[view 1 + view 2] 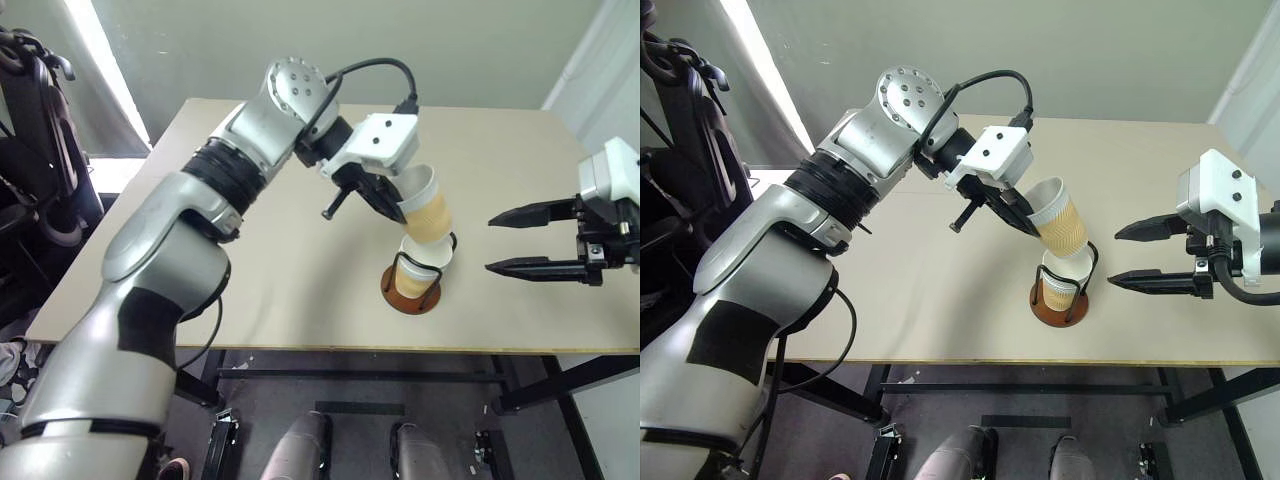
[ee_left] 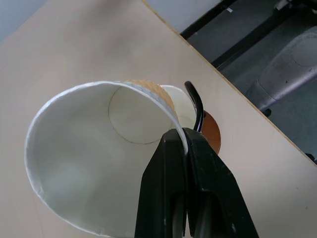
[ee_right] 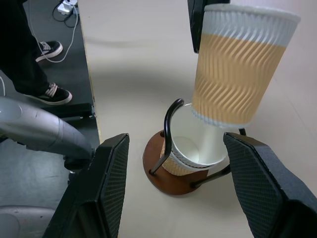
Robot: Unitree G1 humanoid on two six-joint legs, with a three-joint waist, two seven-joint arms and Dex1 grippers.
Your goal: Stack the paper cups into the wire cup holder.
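Right wrist view looks down on the wire cup holder (image 3: 171,176), a round reddish-brown disc base with thin black wire loops rising from it, standing on the pale beige table (image 3: 133,74) near its front edge. Inside the holder sits one tan ribbed paper cup with a white rolled rim (image 3: 190,148), upright, its white interior showing. Just above it hangs a second tan ribbed paper cup (image 3: 235,74), tilted, with its narrow bottom dipping into the mouth of the seated cup. The left gripper (image 1: 385,205) is clenched on this upper cup's white rim, one black finger inside the wall and one outside, as the left wrist view shows. The right gripper (image 1: 520,240) hovers beside the holder, to its right, with its two black fingers spread wide and holding nothing.
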